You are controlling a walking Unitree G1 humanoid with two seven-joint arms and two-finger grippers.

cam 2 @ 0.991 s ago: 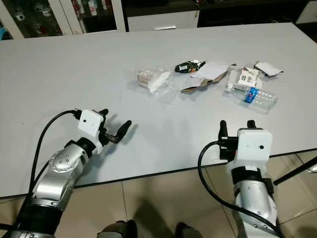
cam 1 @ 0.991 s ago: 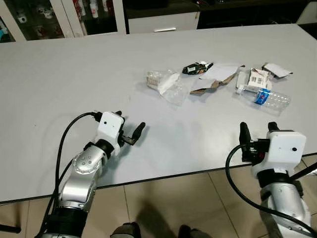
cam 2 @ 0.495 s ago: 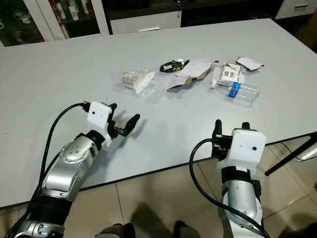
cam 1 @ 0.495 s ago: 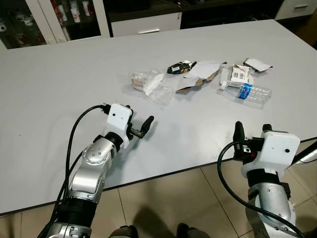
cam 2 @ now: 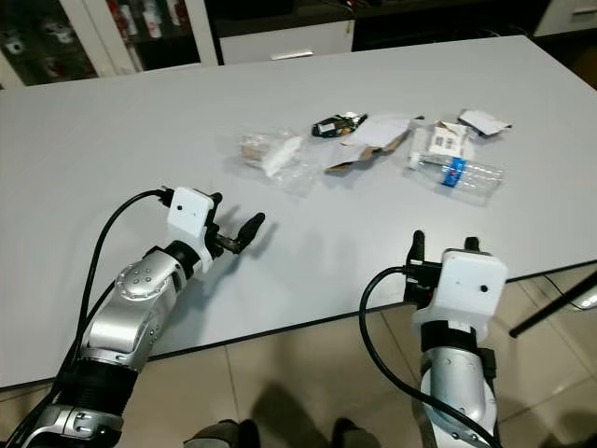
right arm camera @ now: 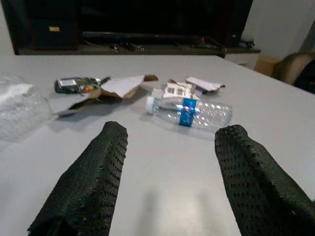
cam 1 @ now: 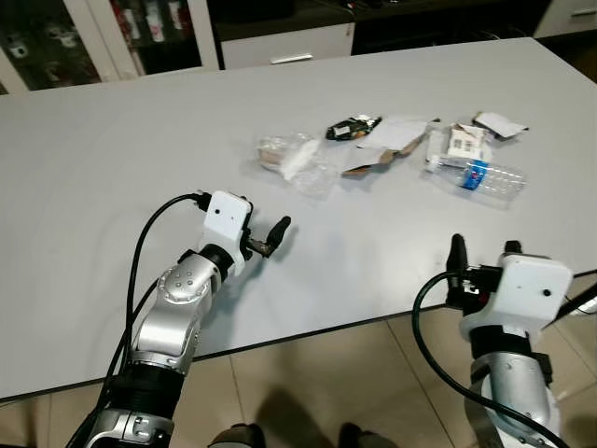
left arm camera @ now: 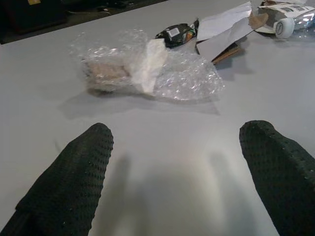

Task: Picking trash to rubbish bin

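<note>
Trash lies in a row on the white table (cam 1: 140, 140): a crumpled bubble-wrap bag (cam 1: 298, 161) (left arm camera: 142, 69), a black wrapper (cam 1: 352, 127), torn cardboard and paper (cam 1: 387, 145), a small printed carton (cam 1: 464, 142) and a clear plastic bottle with a blue label (cam 1: 485, 175) (right arm camera: 189, 110). My left gripper (cam 1: 264, 231) (left arm camera: 179, 135) hovers low over the table, open and empty, pointing at the bubble wrap a short way ahead. My right gripper (cam 1: 483, 250) (right arm camera: 173, 130) stands open and empty at the table's near edge, facing the bottle.
Glass-door cabinets (cam 1: 56, 37) and a white drawer front (cam 1: 280, 42) stand behind the table's far edge. Tiled floor (cam 1: 336, 373) lies below the near edge. A dark bar (cam 1: 583, 299) slants under the table at the right.
The camera has shifted. My left gripper has reached forward, closer to the bubble wrap. My right gripper keeps its place by the table's near edge, still open.
</note>
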